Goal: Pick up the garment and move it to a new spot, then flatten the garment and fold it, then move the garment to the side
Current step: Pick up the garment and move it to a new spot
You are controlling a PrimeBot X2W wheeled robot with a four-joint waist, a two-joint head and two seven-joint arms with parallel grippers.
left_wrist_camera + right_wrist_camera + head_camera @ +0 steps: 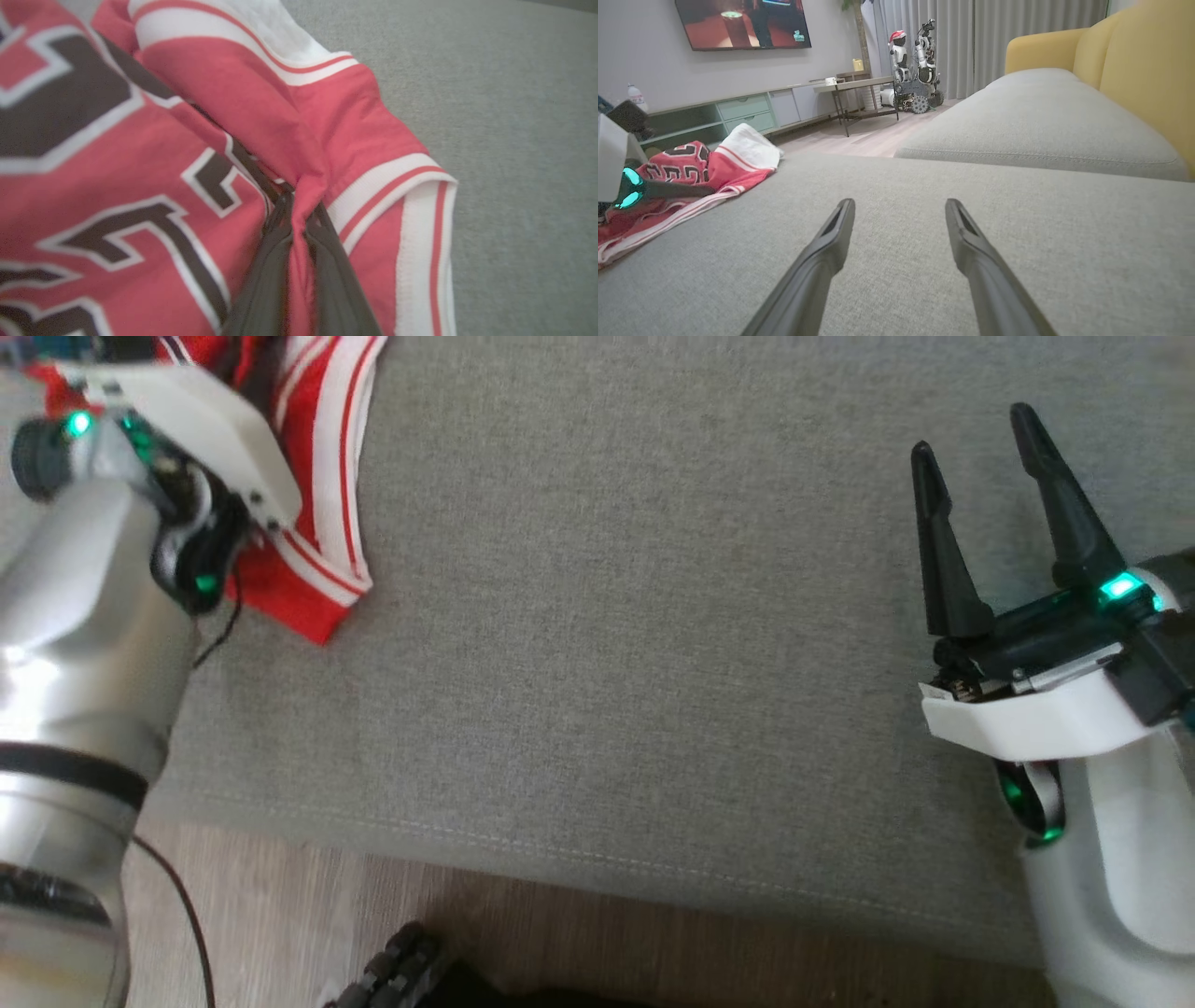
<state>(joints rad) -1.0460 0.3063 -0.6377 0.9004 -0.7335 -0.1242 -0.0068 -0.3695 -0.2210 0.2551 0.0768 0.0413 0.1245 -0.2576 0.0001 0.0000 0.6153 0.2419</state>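
While the left hand (299,200) reaches in at the upper left of the head view, its two dark fingers are pinched tight on a raised fold of the garment (322,476); the left wrist view shows red cloth bunched between them, just beside a white, red-striped band. The garment lies crumpled at the upper left of the head view on the grey sofa seat (607,663), with dark white-edged lettering facing up and one striped corner reaching toward the frame's middle. Bare grey cushion spreads across the centre, with a strip of wooden floor (560,933) along the bottom edge. At the right of the frame the right hand (973,429) is over the cushion, well apart from the garment, its fingers spread wide with nothing between them
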